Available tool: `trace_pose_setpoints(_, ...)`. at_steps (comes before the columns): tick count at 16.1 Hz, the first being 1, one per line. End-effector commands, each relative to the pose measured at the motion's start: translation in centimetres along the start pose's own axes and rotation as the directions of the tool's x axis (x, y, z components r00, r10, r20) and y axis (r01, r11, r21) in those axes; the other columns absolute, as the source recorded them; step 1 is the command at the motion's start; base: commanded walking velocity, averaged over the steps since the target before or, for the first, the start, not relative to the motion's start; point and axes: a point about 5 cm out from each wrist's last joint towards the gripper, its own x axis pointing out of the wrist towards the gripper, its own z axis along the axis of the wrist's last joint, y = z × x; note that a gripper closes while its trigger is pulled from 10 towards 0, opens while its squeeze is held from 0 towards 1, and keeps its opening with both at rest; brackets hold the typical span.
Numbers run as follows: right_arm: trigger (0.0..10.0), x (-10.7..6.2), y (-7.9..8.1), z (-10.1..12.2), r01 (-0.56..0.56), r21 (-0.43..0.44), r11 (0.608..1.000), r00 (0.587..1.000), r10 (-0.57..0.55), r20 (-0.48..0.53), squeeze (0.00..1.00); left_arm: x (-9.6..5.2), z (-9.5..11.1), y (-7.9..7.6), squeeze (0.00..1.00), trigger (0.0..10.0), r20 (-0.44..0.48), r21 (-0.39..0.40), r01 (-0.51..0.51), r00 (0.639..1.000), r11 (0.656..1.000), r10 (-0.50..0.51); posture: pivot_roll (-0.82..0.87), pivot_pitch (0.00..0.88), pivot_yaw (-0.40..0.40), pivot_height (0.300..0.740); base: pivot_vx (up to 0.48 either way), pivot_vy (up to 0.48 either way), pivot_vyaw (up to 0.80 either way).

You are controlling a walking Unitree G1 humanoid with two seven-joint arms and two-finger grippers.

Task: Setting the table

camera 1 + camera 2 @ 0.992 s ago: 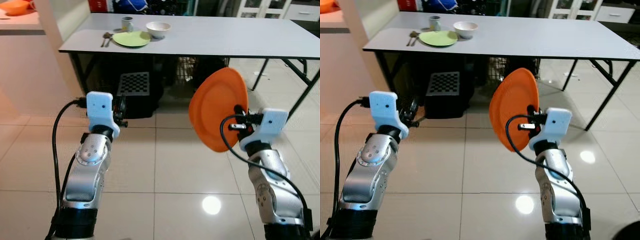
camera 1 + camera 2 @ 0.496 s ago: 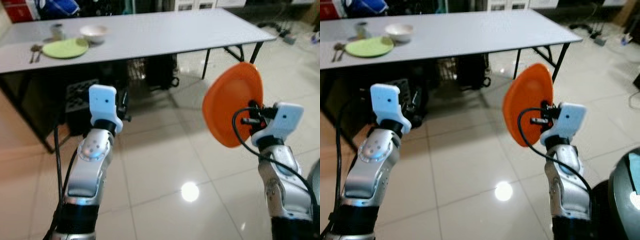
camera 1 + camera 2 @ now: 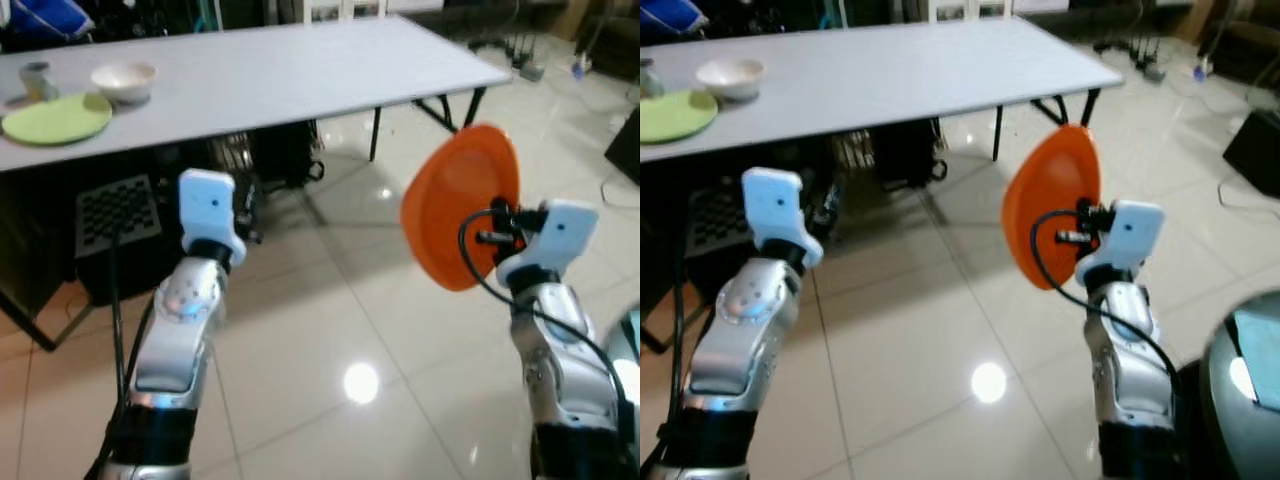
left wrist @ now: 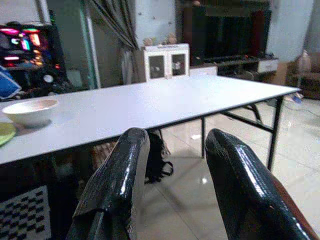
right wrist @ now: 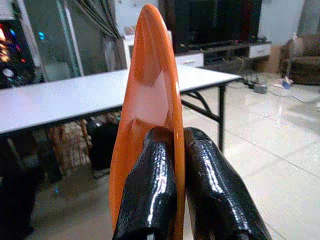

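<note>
The orange plate (image 3: 458, 205) stands on edge in the air above the tiled floor (image 3: 330, 330), well short of the long grey table (image 3: 300, 70), its rim pinched between the two black fingers (image 5: 150, 185) of the right gripper (image 5: 176, 150), which are pressed tight against either face of it. The right arm is bent at the elbow and raised in front of the robot, forearm pointing up and forward, with a black cable looping from the white wrist housing (image 3: 555, 235) across the plate's back. The left arm is raised in much the same way on the other side, its white wrist block (image 3: 207, 208) a little above the height of the table top; the left gripper (image 4: 172, 165) holds nothing, its fingers (image 4: 117, 185) parted with a clear gap through which the table shows. At the far left end of the table sit a green plate (image 3: 55, 118), a white bowl (image 3: 122, 80) just beside it, and a small cup (image 3: 37, 80). No writing or brand can be read on any of these.
</note>
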Motion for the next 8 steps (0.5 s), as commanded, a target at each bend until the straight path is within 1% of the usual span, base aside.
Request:
trace_pose_setpoints(1, 10.0, 0.20, 0.96, 1.12, -0.032, 0.024, 0.999, 0.998, 0.030, 0.062, 0.00, -0.05, -0.11, 0.70, 0.00, 10.0, -0.006, 0.016, -0.016, 1.000, 1.000, 0.016, -0.02, 0.000, -0.007, 0.740, 0.431, 0.000, 0.00)
trace_pose_setpoints(4, 10.0, 0.24, 0.58, 1.63, -0.009, 0.047, 0.999, 0.996, 0.005, 0.090, 0.00, 0.00, -0.12, 0.77, 0.00, 10.0, -0.007, 0.016, -0.018, 1.000, 1.000, 0.018, -0.02, 0.000, -0.004, 0.740, 0.437, 0.000, 0.00)
trace_pose_setpoints(8, 10.0, 0.21, 0.56, 1.70, -0.008, 0.055, 0.998, 0.996, 0.003, 0.094, 0.00, -0.01, -0.13, 0.68, 0.00, 10.0, -0.008, 0.014, -0.013, 1.000, 1.000, 0.013, -0.02, 0.000, -0.005, 0.740, 0.439, 0.000, 0.00)
